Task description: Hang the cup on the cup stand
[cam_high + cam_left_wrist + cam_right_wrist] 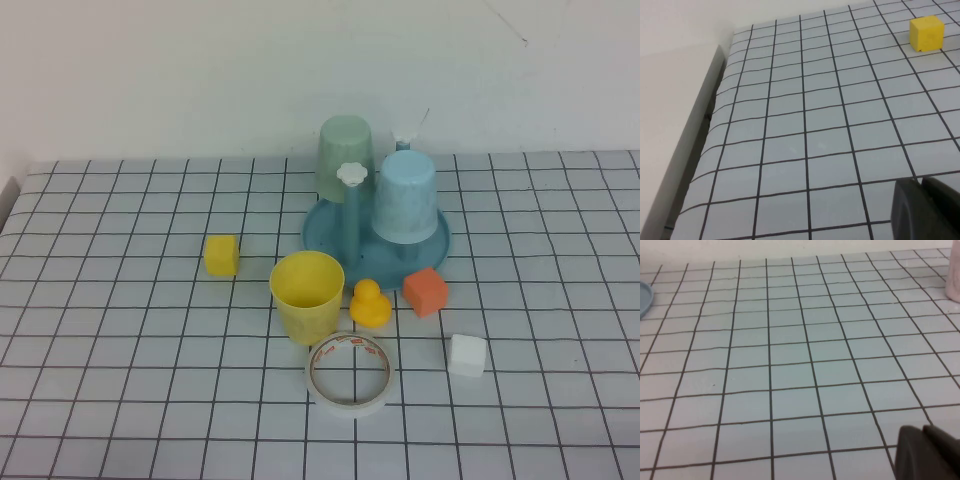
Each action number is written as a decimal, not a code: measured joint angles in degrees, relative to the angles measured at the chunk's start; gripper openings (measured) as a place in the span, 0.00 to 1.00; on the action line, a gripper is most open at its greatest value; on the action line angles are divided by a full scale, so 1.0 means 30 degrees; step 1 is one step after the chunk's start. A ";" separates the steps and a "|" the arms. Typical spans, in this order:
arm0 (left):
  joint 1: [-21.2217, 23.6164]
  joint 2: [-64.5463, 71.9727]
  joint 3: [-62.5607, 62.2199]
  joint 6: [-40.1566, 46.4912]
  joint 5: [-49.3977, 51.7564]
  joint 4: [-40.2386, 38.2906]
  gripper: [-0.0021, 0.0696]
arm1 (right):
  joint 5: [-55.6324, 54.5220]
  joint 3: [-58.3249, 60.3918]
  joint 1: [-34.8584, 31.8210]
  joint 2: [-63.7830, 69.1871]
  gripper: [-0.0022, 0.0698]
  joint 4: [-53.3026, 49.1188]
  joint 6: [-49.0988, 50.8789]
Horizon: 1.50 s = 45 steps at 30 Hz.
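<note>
The yellow cup (pixel 307 297) stands upright, mouth up, on the gridded table just in front of the cup stand (pixel 318 240). The stand is a blue-teal dish base with pegs, one topped by a white flower knob (pixel 353 174). A pale green cup (pixel 345 155) and a light blue cup (pixel 407 197) hang upside down on it. Neither arm shows in the high view. My left gripper (pixel 921 187) is shut and empty above bare table at the left. My right gripper (pixel 923 432) is shut and empty above bare table at the right; the stand's rim (pixel 644 297) shows in its view.
A yellow cube (pixel 221 254) lies left of the cup and also shows in the left wrist view (pixel 926 33). A yellow duck (pixel 369 303), an orange cube (pixel 426 291), a white cube (pixel 467 355) and a tape roll (pixel 349 373) lie in front of the stand.
</note>
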 joint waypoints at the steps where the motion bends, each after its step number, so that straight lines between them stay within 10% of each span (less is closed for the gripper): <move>1: 0.0000 0.0000 0.0000 0.0000 0.0000 0.0000 0.03 | 0.0000 0.0000 0.0000 0.0000 0.03 0.0000 0.0000; 31: -0.0737 0.0000 0.0000 -0.0169 -0.0106 -0.0198 0.03 | -0.0084 0.0000 0.0000 0.0000 0.03 0.1845 0.0000; 39: -0.0750 0.0000 0.0000 -0.4118 -0.2760 -1.1980 0.03 | -0.1758 0.0116 0.0000 0.0000 0.03 1.2549 0.1169; 45: -0.0750 0.0000 0.0000 -0.4245 -0.5123 -1.4672 0.03 | -0.4327 0.0116 0.0000 0.0000 0.03 1.6493 0.1408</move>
